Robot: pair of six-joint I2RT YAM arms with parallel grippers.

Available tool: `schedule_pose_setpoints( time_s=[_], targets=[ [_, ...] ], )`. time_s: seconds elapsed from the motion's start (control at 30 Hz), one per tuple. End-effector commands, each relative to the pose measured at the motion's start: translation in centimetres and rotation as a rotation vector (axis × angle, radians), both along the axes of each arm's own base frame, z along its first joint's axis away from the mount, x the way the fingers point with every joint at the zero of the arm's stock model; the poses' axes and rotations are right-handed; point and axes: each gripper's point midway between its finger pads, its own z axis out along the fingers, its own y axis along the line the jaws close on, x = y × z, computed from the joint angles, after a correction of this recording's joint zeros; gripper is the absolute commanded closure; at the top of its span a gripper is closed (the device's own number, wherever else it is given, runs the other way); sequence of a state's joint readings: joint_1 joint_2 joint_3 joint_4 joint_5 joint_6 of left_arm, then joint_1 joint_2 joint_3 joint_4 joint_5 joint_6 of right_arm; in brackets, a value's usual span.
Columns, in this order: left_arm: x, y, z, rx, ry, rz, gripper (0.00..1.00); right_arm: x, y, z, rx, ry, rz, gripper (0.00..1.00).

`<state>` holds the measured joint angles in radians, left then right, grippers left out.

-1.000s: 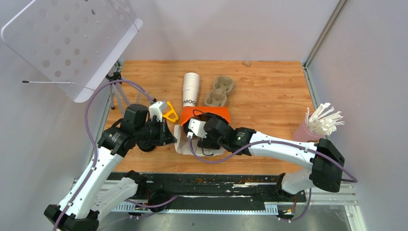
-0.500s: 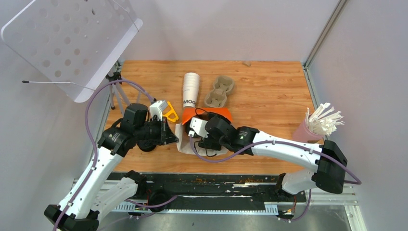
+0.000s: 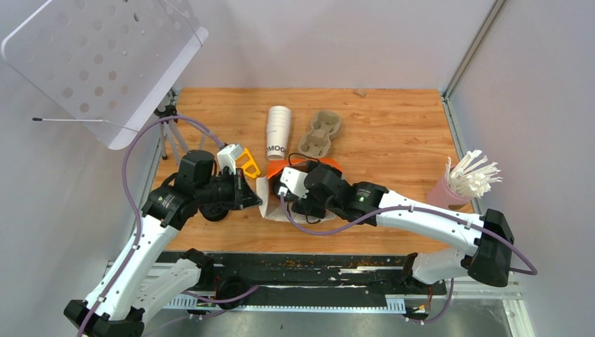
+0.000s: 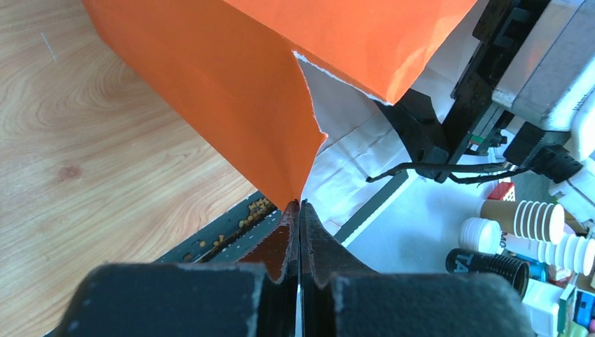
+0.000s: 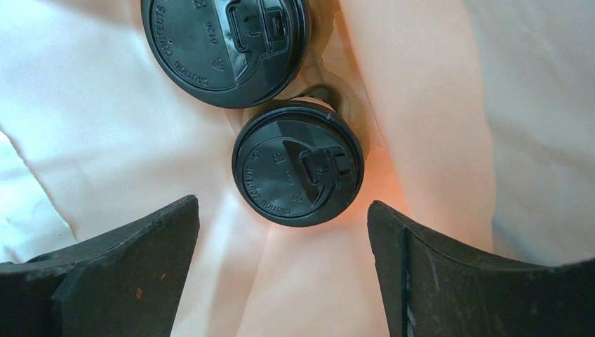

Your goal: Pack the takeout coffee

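Top view, centre: an orange paper bag point(image 3: 273, 170), both arms at its mouth. Left wrist: the left gripper point(image 4: 299, 210) is pinched together on the bag's torn edge. Right wrist: the right gripper point(image 5: 281, 210) is spread wide over the black-lidded takeout coffee point(image 5: 298, 163), mid-frame inside the bag. It looks placed, and the right gripper is starting to close.

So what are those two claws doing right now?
Left gripper: shut on the edge of the bag.
Right gripper: open, holding nothing.
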<state>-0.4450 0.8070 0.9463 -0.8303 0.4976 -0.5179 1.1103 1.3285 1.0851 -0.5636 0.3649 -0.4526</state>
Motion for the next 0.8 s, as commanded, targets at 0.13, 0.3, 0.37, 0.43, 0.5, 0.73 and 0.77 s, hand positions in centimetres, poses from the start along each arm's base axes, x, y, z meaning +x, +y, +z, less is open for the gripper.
schedule_pose_setpoints(
  time_s=[0.13,0.3,0.37,0.43,0.5,0.73,0.77],
  targets=[
    [0.2,-0.7,2.9,-0.07,-0.061,-0.012,1.0,-0.8,0.7,3.4,0.1,0.016,0.003,0.17],
    [0.3,-0.8,3.5,-0.075,-0.061,-0.01,1.0,-1.5,0.9,4.2,0.118,0.037,0.022,0.26],
    [0.4,-0.9,3.7,-0.08,-0.06,-0.007,1.0,-1.7,1.0,4.7,0.131,0.042,0.029,0.31],
    [0.4,-0.9,4.0,-0.087,-0.06,-0.004,1.0,-2.0,1.2,5.1,0.142,0.048,0.037,0.35],
    [0.4,-1.0,4.3,-0.097,-0.06,-0.002,1.0,-2.2,1.3,5.4,0.156,0.053,0.044,0.37],
    [0.2,-1.0,4.4,-0.109,-0.034,0.015,1.0,-2.9,1.6,6.9,0.209,0.072,0.055,0.38],
    [0.1,-1.0,4.6,-0.111,-0.035,0.017,1.0,-2.9,1.6,7.3,0.219,0.069,0.051,0.39]
  ],
)
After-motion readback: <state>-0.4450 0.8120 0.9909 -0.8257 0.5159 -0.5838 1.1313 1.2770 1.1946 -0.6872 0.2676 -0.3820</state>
